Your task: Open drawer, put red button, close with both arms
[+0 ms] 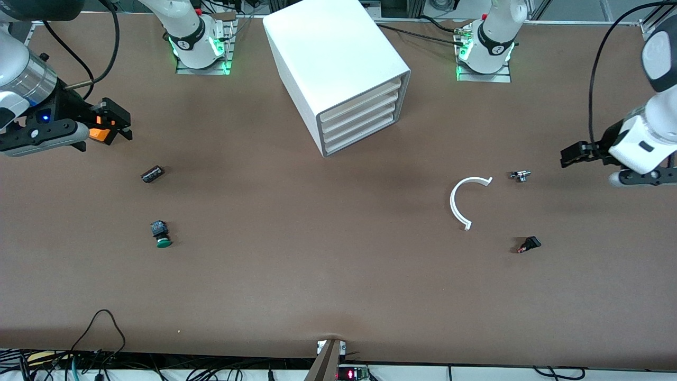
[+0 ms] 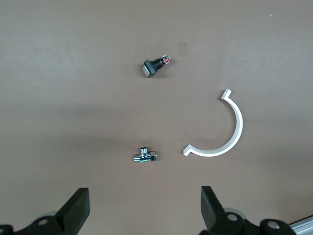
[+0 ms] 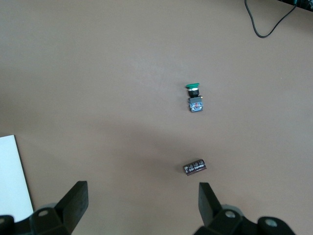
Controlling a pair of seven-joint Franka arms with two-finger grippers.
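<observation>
Nothing begun: drawer unit [image 1: 338,74] sits closed, farther from the front camera than all the small parts. Red button [image 1: 528,244] lies on the table toward the left arm's end, nearer the camera than the white C-shaped clip [image 1: 459,203]. Left gripper [image 2: 144,205] hovers spread over that area; right gripper [image 3: 142,205] hovers spread, nothing held. Next, judged: one arm must catch a drawer front and pull

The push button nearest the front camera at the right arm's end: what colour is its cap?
Green; the push button shows best in the right wrist view.
</observation>
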